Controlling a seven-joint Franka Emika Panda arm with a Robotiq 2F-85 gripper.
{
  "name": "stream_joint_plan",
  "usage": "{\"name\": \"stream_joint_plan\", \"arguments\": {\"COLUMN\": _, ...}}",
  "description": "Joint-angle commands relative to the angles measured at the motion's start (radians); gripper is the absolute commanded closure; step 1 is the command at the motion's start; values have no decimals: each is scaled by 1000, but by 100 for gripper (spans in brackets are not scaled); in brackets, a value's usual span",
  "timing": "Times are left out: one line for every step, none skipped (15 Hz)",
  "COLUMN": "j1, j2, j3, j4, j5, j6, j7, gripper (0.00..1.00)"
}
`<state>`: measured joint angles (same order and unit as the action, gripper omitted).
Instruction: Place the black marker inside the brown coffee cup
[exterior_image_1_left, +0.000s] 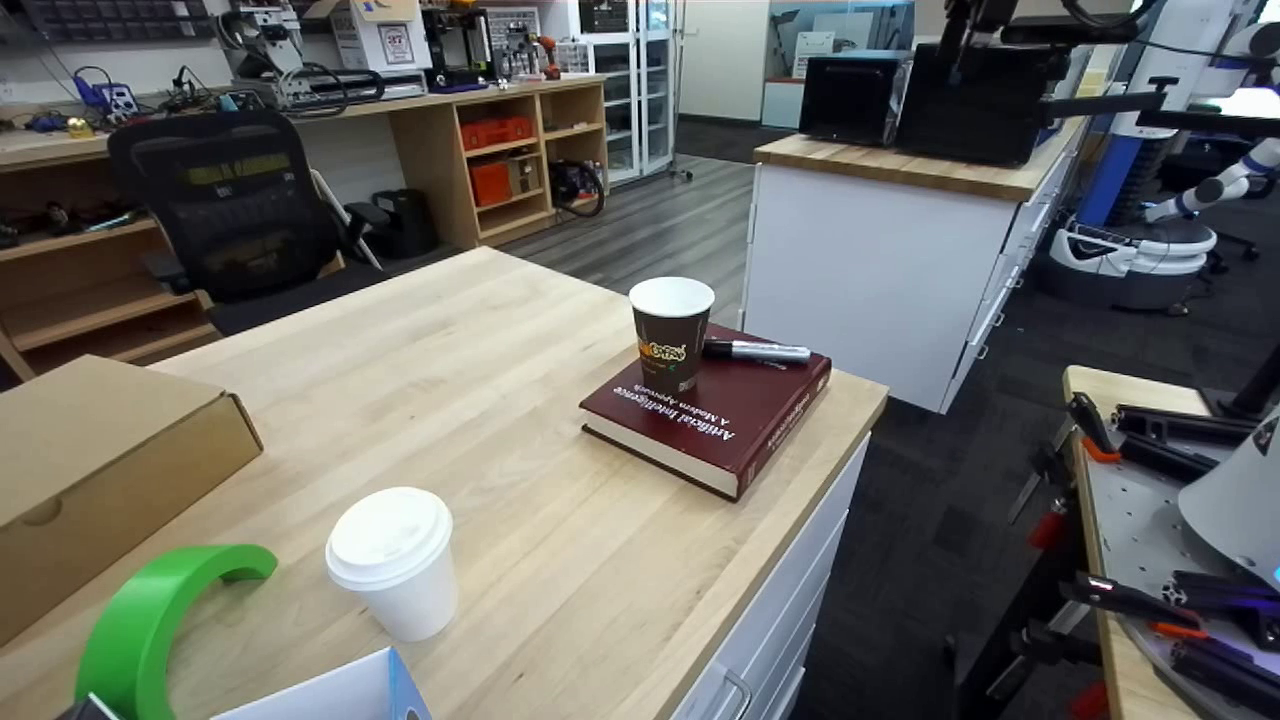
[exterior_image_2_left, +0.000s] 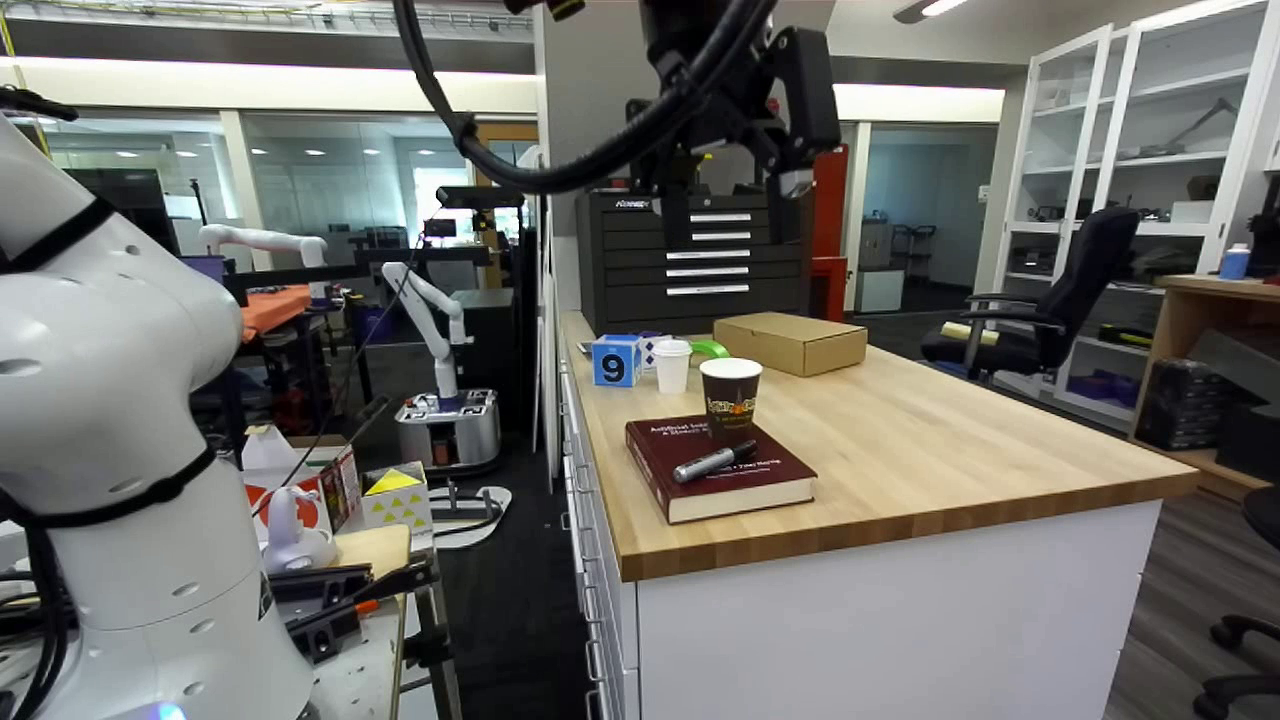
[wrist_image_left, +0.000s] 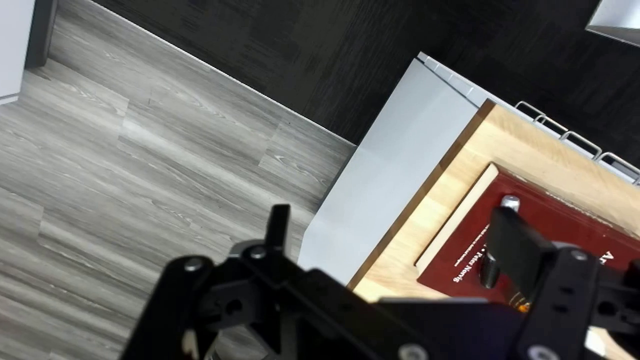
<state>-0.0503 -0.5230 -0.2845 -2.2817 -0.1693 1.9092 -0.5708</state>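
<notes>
The black marker has a silver barrel and a black cap. It lies flat on a dark red book, close beside the brown coffee cup, in both exterior views (exterior_image_1_left: 757, 352) (exterior_image_2_left: 714, 461). The cup stands upright and open on the book (exterior_image_1_left: 670, 345) (exterior_image_2_left: 730, 396). My gripper (exterior_image_2_left: 730, 222) is open with nothing between its fingers, well above the book. In the wrist view my gripper (wrist_image_left: 390, 217) has its fingers wide apart. The right finger hides the middle of the marker (wrist_image_left: 509, 202) and most of the cup (wrist_image_left: 521, 304).
The dark red book (exterior_image_1_left: 760, 402) lies near a corner of the wooden table (exterior_image_1_left: 480, 400). A white lidded cup (exterior_image_1_left: 400, 565), a green arch (exterior_image_1_left: 135, 630), a cardboard box (exterior_image_1_left: 110, 470) and a blue numbered block (exterior_image_2_left: 615, 360) stand farther along the table.
</notes>
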Motion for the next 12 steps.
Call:
{"name": "stream_joint_plan", "arguments": {"j1": 23, "j2": 22, "j3": 34, "j4": -40, "j5": 28, "j6": 33, "j7": -10, "gripper": 0}}
{"name": "stream_joint_plan", "arguments": {"j1": 26, "j2": 32, "j3": 53, "j4": -51, "j5": 24, "j6": 44, "j7": 10, "gripper": 0}}
{"name": "stream_joint_plan", "arguments": {"j1": 30, "j2": 42, "j3": 66, "j4": -59, "j5": 23, "j6": 57, "j7": 18, "gripper": 0}}
{"name": "stream_joint_plan", "arguments": {"j1": 35, "j2": 62, "j3": 81, "j4": -60, "j5": 33, "j6": 66, "j7": 42, "gripper": 0}}
{"name": "stream_joint_plan", "arguments": {"j1": 37, "j2": 76, "j3": 95, "j4": -62, "j5": 42, "j6": 75, "j7": 61, "gripper": 0}}
{"name": "stream_joint_plan", "arguments": {"j1": 41, "j2": 93, "j3": 118, "j4": -66, "j5": 52, "j6": 91, "j7": 100, "gripper": 0}}
{"name": "stream_joint_plan", "arguments": {"j1": 44, "j2": 108, "j3": 134, "j4": -67, "j5": 57, "j6": 105, "j7": 125, "gripper": 0}}
{"name": "stream_joint_plan", "arguments": {"j1": 49, "j2": 131, "j3": 159, "j4": -60, "j5": 74, "j6": 111, "j7": 187, "gripper": 0}}
{"name": "stream_joint_plan", "arguments": {"j1": 51, "j2": 146, "j3": 176, "j4": -57, "j5": 84, "j6": 121, "j7": 228, "gripper": 0}}
{"name": "stream_joint_plan", "arguments": {"j1": 57, "j2": 164, "j3": 199, "j4": -52, "j5": 98, "j6": 131, "j7": 280, "gripper": 0}}
{"name": "stream_joint_plan", "arguments": {"j1": 60, "j2": 178, "j3": 217, "j4": -49, "j5": 110, "j6": 140, "j7": 322, "gripper": 0}}
{"name": "stream_joint_plan", "arguments": {"j1": 65, "j2": 191, "j3": 240, "j4": -49, "j5": 117, "j6": 154, "j7": 371, "gripper": 0}}
